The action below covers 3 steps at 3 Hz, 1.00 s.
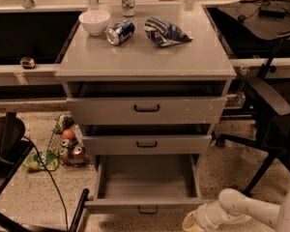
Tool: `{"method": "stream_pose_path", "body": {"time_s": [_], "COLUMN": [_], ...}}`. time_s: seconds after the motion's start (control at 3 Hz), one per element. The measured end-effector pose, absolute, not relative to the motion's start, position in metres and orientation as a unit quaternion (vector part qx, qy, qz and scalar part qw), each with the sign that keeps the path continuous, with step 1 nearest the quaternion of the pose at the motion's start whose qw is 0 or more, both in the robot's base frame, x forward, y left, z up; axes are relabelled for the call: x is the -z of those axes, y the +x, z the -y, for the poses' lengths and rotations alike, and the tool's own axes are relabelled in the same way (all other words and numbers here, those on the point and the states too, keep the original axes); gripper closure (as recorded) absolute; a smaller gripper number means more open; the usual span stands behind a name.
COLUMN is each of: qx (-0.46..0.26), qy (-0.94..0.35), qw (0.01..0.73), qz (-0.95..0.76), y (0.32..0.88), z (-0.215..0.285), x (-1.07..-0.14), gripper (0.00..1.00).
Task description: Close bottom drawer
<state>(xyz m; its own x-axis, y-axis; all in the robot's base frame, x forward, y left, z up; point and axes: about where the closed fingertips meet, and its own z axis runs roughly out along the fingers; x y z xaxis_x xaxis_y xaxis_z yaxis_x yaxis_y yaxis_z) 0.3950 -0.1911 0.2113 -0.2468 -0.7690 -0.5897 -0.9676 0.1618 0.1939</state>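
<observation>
Bottom drawer (145, 180): pulled well out at the foot of the cabinet (145, 59), inside plain grey.
Gripper (191, 222): just right of its front panel, cut off below; its grip I cannot tell.

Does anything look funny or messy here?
Yes. The bottom drawer sticks far out, with the pincer low beside its front corner. On the cabinet top, a blue can lies on its side next to a crumpled bag.

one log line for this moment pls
task: close bottom drawer | bottom drawer: pulled out, nothing seen inside | gripper: low, by drawer front's right end, contact unclear | status: not closed
</observation>
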Motion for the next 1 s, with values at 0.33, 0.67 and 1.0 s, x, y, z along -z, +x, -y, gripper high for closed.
{"method": "stream_pose_path", "body": {"time_s": [0.33,0.67,1.0], "qx": [-0.268,-0.26,-0.26], "qy": [-0.618,-0.641,-0.647], "qw": [0.199,0.222,0.237], "qz": [-0.712,-0.687,-0.677], "y": [0.41,0.432,0.451], "z": [0.186,0.189,0.194], "x": [-0.2,-0.192,-0.183], "gripper": [1.0,1.0,0.82]}}
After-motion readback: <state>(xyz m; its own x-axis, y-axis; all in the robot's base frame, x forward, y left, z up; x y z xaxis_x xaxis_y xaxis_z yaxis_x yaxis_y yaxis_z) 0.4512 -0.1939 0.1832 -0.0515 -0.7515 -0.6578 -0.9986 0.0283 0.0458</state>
